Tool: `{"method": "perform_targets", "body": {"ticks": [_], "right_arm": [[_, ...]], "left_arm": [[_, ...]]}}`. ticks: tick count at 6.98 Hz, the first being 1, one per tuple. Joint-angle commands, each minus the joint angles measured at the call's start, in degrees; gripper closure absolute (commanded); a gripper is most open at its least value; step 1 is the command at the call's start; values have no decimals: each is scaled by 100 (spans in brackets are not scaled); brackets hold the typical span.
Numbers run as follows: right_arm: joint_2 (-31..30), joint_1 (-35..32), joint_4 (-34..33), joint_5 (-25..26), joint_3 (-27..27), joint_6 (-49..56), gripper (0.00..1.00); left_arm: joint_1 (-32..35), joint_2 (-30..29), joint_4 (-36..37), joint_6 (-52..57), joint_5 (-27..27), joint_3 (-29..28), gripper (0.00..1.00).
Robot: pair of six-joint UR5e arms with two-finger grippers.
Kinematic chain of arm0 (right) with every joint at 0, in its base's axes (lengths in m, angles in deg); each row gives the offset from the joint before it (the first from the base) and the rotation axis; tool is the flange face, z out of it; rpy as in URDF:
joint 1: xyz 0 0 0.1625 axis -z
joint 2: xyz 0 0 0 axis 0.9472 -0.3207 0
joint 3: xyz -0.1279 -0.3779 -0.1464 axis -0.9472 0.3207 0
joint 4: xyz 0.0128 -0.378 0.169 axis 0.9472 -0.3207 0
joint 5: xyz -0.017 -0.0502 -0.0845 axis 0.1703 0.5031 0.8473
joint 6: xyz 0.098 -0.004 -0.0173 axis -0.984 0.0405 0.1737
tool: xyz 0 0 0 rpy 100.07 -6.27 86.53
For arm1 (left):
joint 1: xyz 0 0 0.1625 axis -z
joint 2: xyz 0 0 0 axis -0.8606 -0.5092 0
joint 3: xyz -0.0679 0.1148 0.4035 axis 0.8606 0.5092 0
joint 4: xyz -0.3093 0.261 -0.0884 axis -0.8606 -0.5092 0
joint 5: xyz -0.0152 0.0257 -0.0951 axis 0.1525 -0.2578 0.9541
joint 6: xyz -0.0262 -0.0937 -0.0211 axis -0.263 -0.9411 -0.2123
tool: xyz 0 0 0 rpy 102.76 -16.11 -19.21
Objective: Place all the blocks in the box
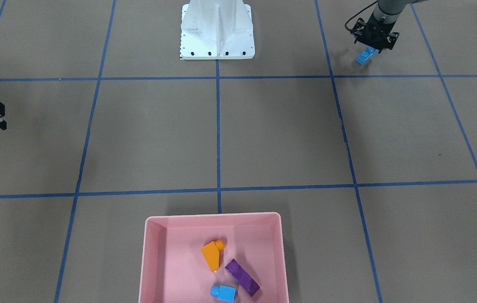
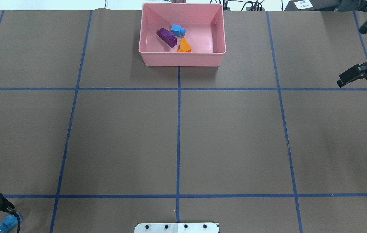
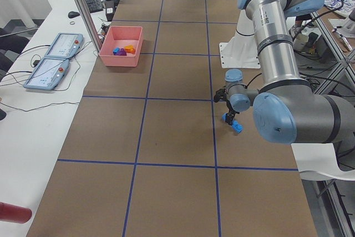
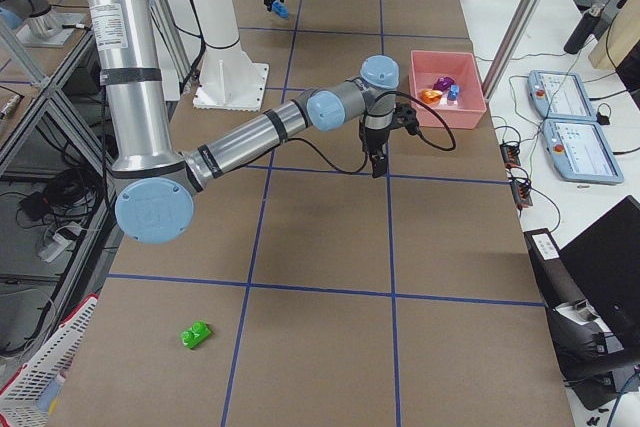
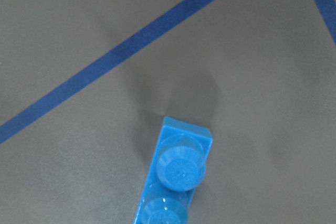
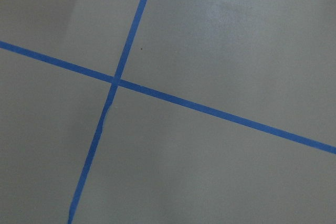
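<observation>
My left gripper [image 1: 372, 45] is open at the long light-blue bar [image 1: 366, 56], which lies on the table near the robot's left corner; the bar also shows in the left wrist view [image 5: 176, 174] and the overhead view [image 2: 6, 223]. The pink box [image 1: 213, 217] holds the orange brick [image 1: 212, 254], the long purple brick [image 1: 242, 277] and the small light-blue cube [image 1: 224, 292]. The green brick [image 4: 195, 334] lies on the table far out on the robot's right. My right gripper [image 2: 343, 81] hangs open and empty over bare table, away from the box.
The white metal base [image 1: 217, 33] stands at the robot's edge of the table. Blue tape lines [image 6: 118, 82] cross the brown table. Two tablets [image 3: 55, 59] and cables lie on the side bench beside the box.
</observation>
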Motion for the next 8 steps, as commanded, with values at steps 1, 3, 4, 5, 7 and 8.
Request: {"method": "perform_targets", "body": {"ticks": [1,3,4,5,7,8], "right_arm": [[-22,-24,0,-16,4,15,0],[-197,-129,0,-16,5,294,0],[-294,-182,0,-16,13,488,0],[-347,-234,0,-16,5,516,0],[-601,-392,0,-16,13,1040,0],[-846,-515,9,-16,5,1339,0]], "left_arm": [[-15,-16,-5,7,9,-62,11],[-50,-16,-5,16,0,-71,67],[-50,-8,-14,25,0,-54,92],[-15,27,-14,16,0,33,100],[11,72,-23,-219,9,340,100],[20,72,-14,-569,9,585,100]]}}
